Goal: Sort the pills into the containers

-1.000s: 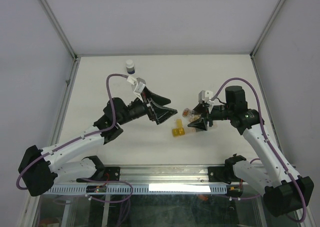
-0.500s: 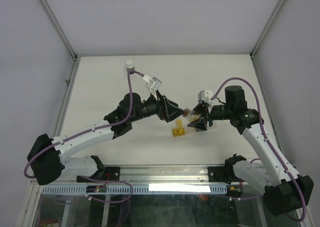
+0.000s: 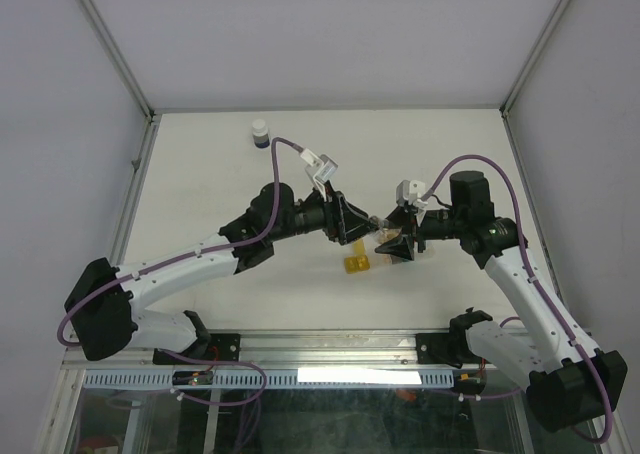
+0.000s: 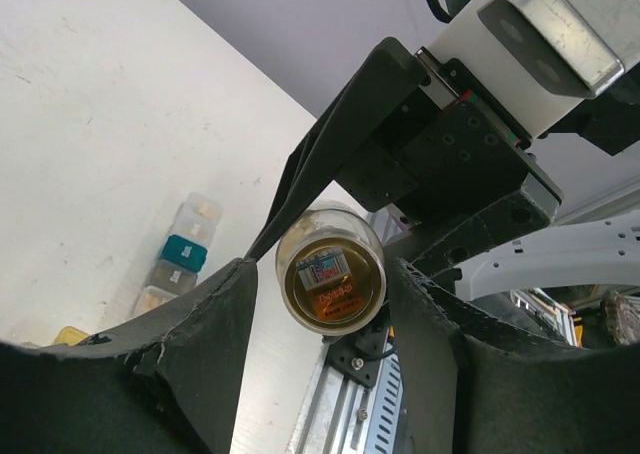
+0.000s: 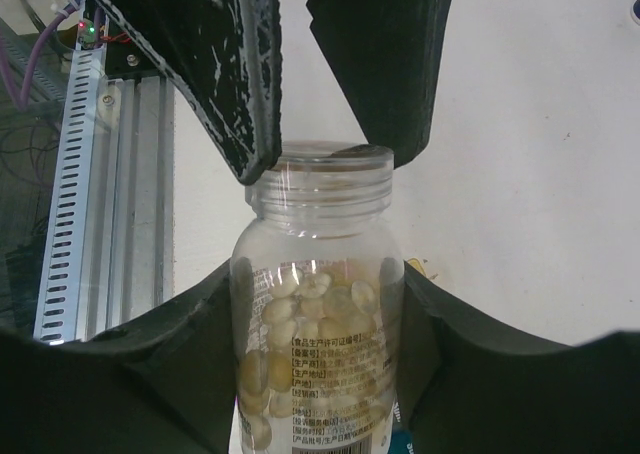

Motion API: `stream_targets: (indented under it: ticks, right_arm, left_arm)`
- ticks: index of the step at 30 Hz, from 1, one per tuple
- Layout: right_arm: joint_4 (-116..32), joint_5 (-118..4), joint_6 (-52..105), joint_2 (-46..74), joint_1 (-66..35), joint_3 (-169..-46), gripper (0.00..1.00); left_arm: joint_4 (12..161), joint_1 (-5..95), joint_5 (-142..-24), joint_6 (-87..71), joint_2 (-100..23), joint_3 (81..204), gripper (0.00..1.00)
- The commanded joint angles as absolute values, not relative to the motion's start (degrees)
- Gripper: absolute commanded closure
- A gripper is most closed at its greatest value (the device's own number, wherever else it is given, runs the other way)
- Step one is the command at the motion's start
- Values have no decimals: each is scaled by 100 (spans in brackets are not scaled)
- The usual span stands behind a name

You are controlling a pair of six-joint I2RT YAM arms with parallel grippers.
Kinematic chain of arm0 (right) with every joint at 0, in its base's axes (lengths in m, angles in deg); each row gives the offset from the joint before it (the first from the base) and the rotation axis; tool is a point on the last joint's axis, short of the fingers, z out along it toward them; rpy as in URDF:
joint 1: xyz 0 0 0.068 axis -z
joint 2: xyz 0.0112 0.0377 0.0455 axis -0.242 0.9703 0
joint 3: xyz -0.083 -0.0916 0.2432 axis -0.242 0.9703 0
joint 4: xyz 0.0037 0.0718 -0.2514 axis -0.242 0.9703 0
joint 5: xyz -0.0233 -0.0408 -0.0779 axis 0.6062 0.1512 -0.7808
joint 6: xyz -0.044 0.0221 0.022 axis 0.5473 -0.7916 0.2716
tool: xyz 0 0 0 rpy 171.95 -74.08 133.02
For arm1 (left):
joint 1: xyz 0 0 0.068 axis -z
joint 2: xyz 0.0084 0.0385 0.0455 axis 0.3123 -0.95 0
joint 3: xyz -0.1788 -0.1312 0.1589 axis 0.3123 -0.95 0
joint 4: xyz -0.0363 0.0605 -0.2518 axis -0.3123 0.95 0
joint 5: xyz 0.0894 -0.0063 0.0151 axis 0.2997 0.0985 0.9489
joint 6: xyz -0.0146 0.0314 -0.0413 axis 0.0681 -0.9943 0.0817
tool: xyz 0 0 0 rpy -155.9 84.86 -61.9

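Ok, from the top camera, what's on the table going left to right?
Small white plastic bottle with dark blue band, left claw, right claw; the clear round pill bottle between them overlaps both.

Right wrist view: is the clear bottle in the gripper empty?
No, the clear bottle held in the right gripper is visibly packed with pale pills.

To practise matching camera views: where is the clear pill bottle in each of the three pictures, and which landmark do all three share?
Top external: the pill bottle is small, just right of centre.
Left wrist: the pill bottle is at centre, seen end-on.
Right wrist: the pill bottle is at centre, filling the lower half.
Shared landmark: the aluminium rail.
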State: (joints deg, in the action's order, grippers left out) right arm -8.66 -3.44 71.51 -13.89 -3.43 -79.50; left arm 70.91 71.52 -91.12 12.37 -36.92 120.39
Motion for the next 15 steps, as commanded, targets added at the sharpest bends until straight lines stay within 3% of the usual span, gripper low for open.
stream_targets:
  ticks: [1,6,11,15]
  right_arm:
    - [-1120,-271,7147,-1419,-313,-8134,100]
    - [-1115,-263,7148,-1428,-313,-8131,100]
    - [-1115,-271,7152,-1428,-314,-8130,100]
    - [-1121,-271,7148,-1434,-313,-8131,100]
  left_arm:
    - [6887,7245,-9385,1279,-3739,12310,47]
    - [6896,7253,-9668,1249,-3822,12366,54]
    - [6971,7252,-10020,1066,-3909,12436,73]
    - [6985,7252,-10766,623,-4082,12571,81]
